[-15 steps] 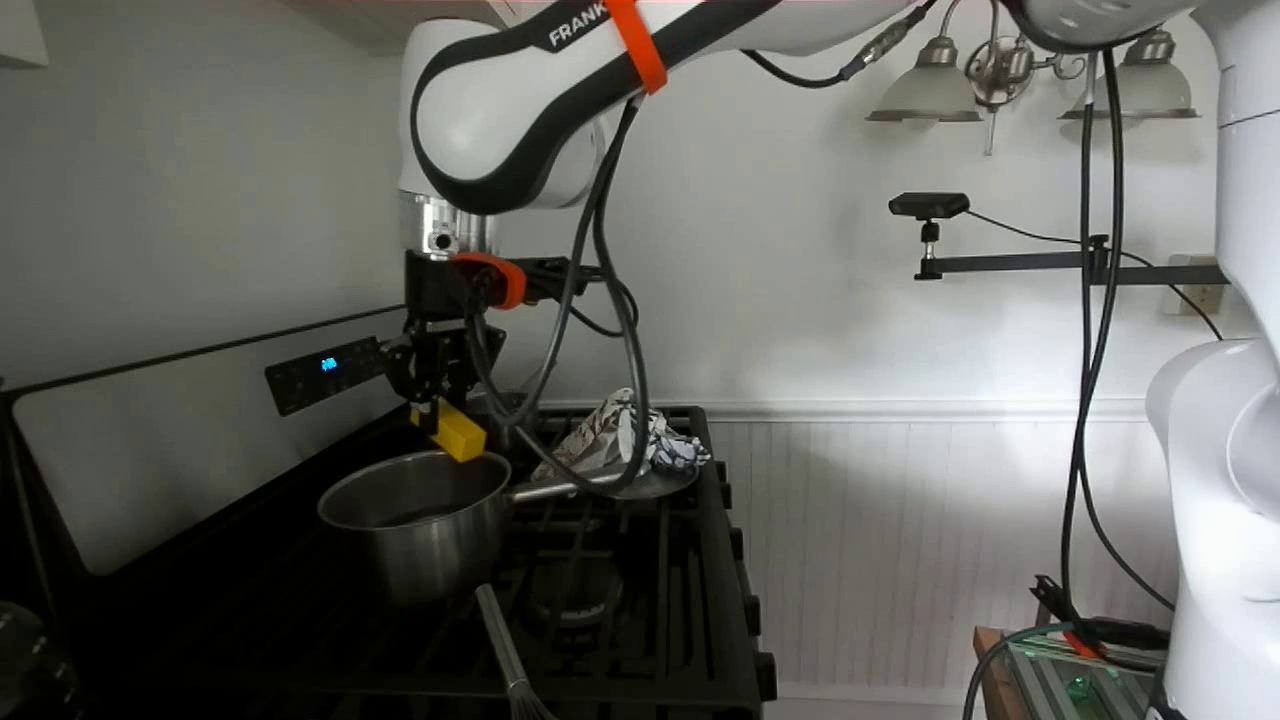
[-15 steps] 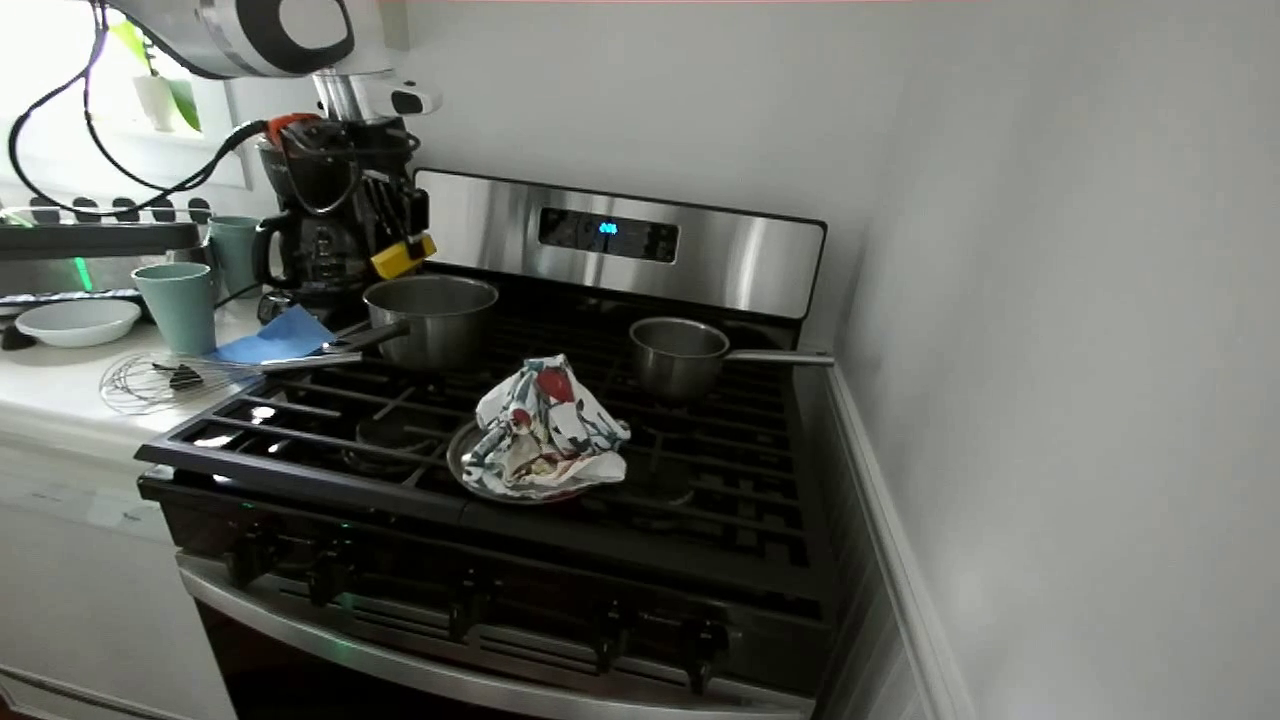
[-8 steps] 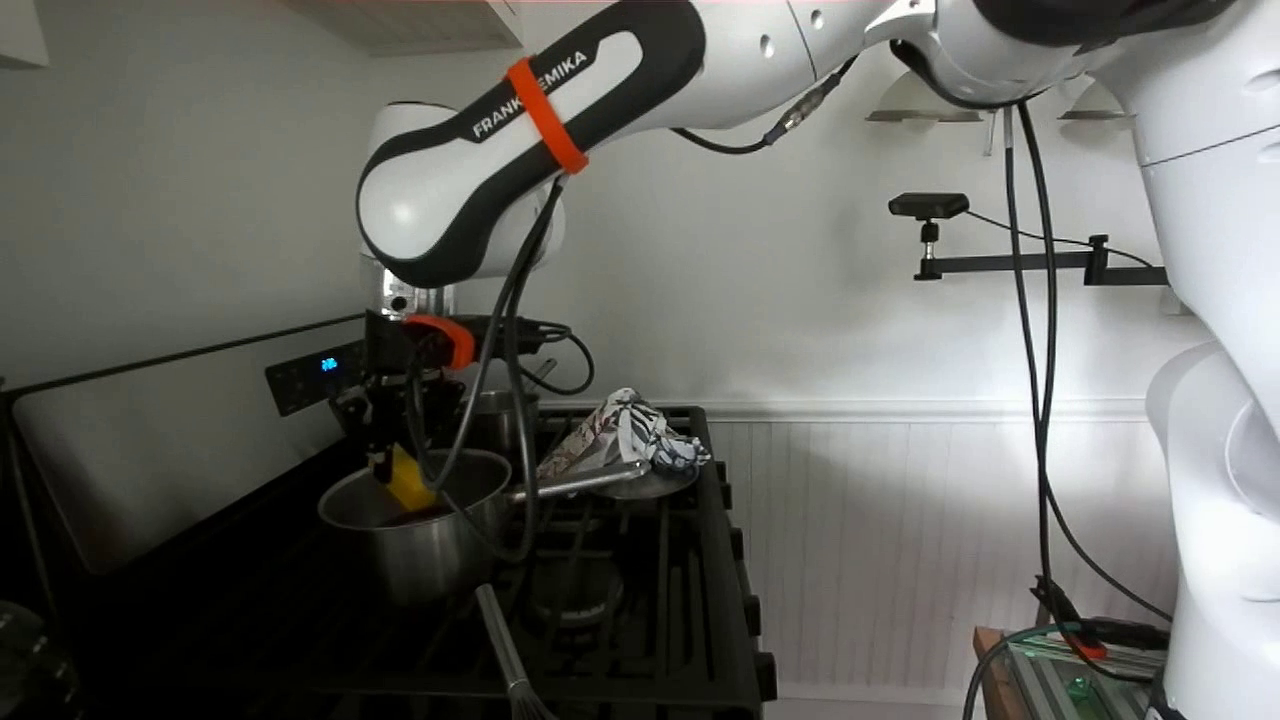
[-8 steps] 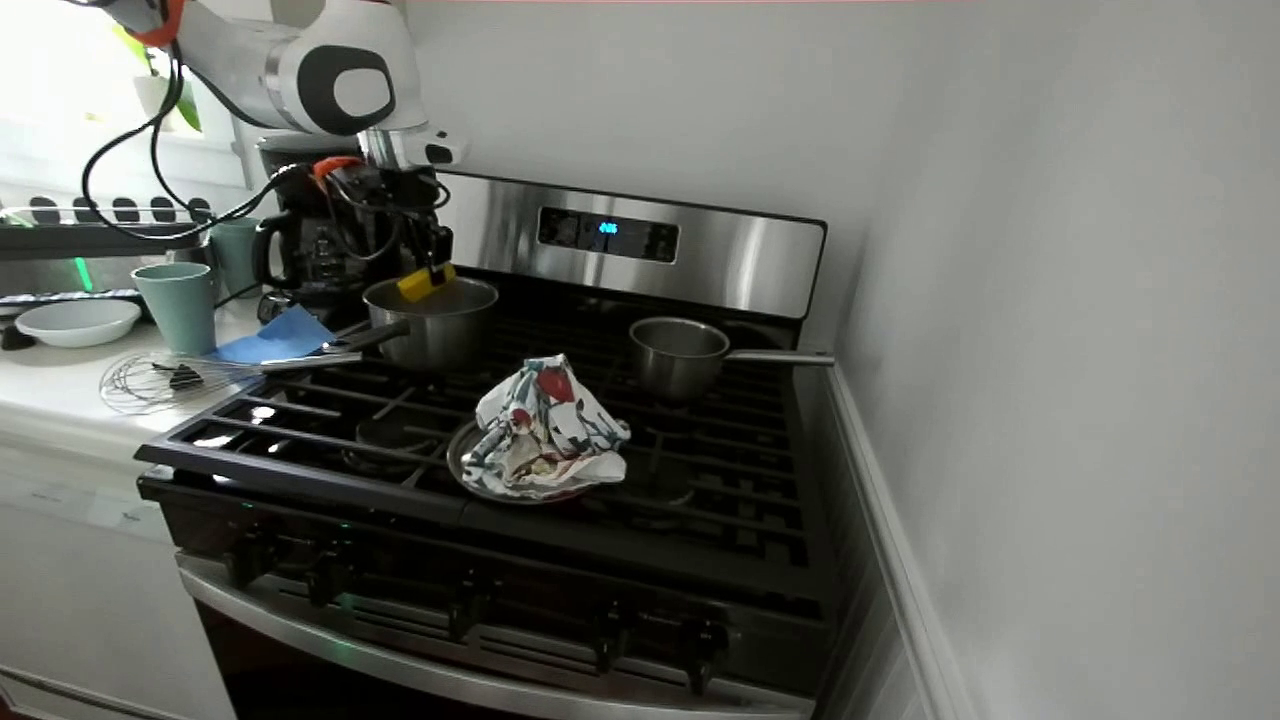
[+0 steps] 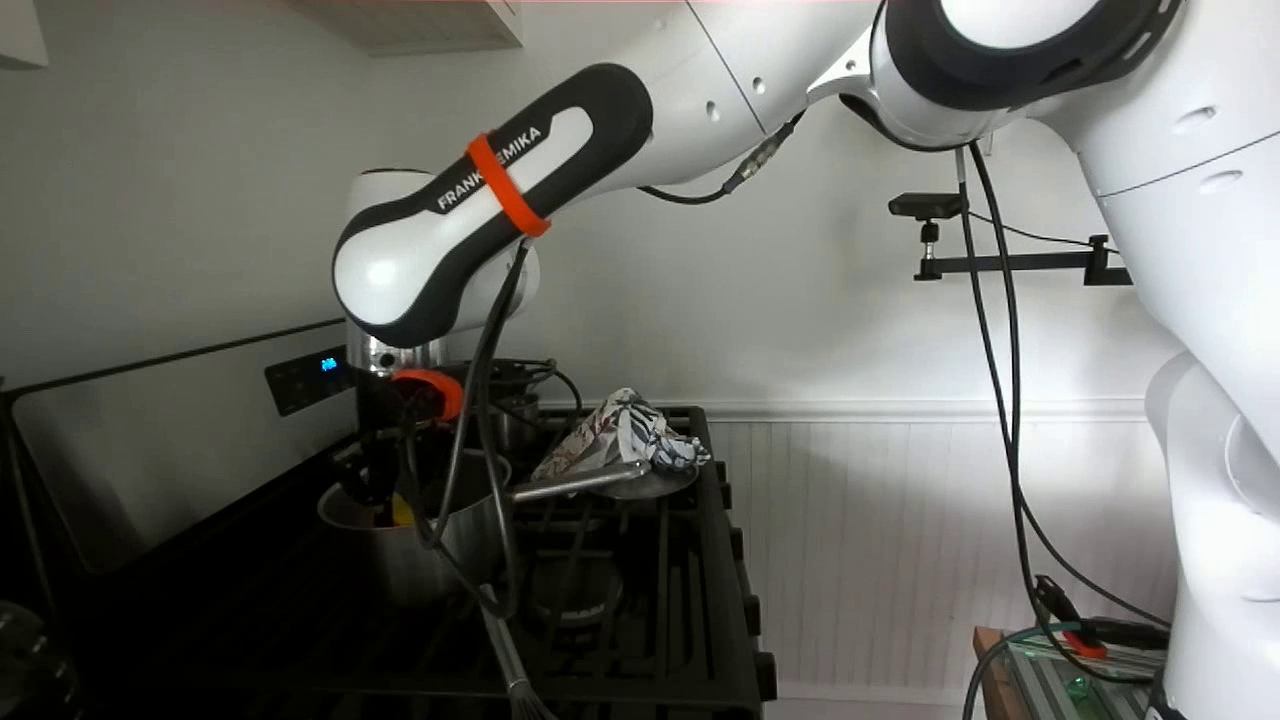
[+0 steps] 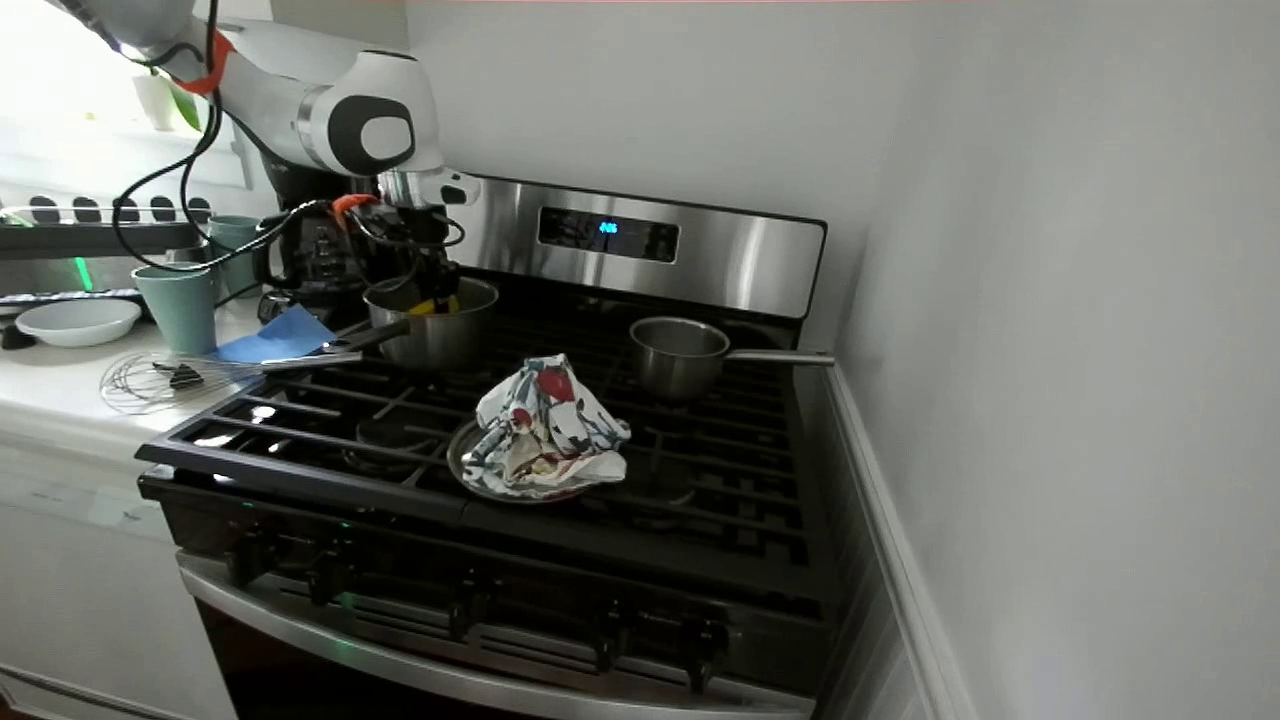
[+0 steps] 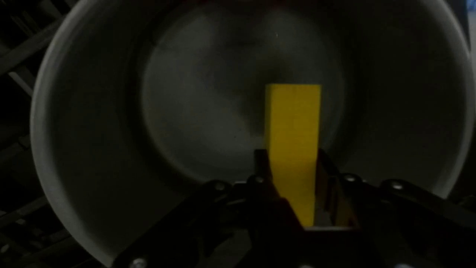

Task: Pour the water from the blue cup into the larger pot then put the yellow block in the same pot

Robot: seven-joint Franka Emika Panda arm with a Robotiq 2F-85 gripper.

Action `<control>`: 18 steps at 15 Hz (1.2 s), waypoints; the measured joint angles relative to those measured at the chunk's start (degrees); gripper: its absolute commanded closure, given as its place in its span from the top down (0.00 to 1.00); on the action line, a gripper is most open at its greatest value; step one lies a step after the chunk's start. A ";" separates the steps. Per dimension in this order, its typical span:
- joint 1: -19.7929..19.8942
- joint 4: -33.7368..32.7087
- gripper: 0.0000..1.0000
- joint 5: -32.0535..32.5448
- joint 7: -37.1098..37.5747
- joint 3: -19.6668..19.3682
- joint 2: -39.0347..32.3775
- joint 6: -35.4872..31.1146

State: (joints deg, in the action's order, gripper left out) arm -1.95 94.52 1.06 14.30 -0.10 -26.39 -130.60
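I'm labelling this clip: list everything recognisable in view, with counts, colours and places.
Stove: one, black and steel, beside counter
Larger pot: one, silver, stove
Smaller pot: one, silver, stove
Yellow block: one, yellow, in larger pot
Metal dish: one, grey, stove
Cloth: one, printed white, on metal dish
Whisk: one, silver, spanning counter and stove
Flat sheet: one, blue, counter
Cups: two, pale teal, counter
Bowl: one, white, counter
Coffee maker: one, black, counter
Plant: one, green, background
Camera: one, black, on bar
Arm: one, white and black, above stove
Hand: one, black, gripping yellow block
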 measured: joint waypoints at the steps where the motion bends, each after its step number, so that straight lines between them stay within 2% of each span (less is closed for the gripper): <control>1: 0.01 -0.22 0.08 0.00 -0.36 0.00 -0.53 0.67; 8: 0.18 -0.91 0.08 -0.02 -1.05 -0.10 -2.74 3.11; 9: 0.18 -1.18 0.13 -0.02 -1.05 -0.11 -2.88 3.38; 10: 0.18 -1.43 0.56 -0.02 -1.05 -0.11 -3.00 3.64; 11: 0.18 -1.75 0.57 -0.02 -1.05 -0.12 -3.17 3.98; 17: 0.21 -2.77 0.98 -0.02 -1.10 -0.41 -3.22 4.26; 18: 0.24 -3.08 1.00 -0.02 -1.12 -0.41 -3.01 4.26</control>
State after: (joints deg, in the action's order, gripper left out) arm -1.71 91.44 1.04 13.18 -0.51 -29.40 -126.35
